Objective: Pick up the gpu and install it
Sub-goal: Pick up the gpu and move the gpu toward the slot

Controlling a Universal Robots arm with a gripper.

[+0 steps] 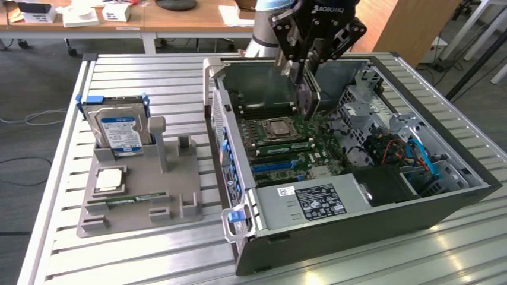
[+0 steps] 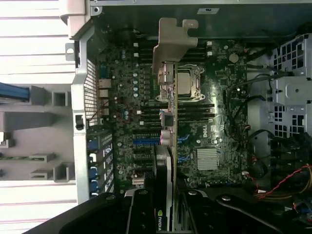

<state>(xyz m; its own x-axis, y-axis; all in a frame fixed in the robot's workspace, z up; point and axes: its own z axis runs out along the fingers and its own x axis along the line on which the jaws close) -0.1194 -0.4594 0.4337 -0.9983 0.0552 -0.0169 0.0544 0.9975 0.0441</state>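
Observation:
The gpu is a thin dark card hanging edge-on over the open computer case, with my gripper shut on its upper end. In the wrist view the gpu runs as a slim blade above the motherboard, its silvery bracket at the far end, and the gripper clamps the card's near end. The card hangs clear of the board, above the CPU socket and short of the blue expansion slots.
A grey holder at the exterior view's left carries a silver hard drive with blue label, a processor chip and a green memory stick. The power supply and cable bundles crowd the case's near side.

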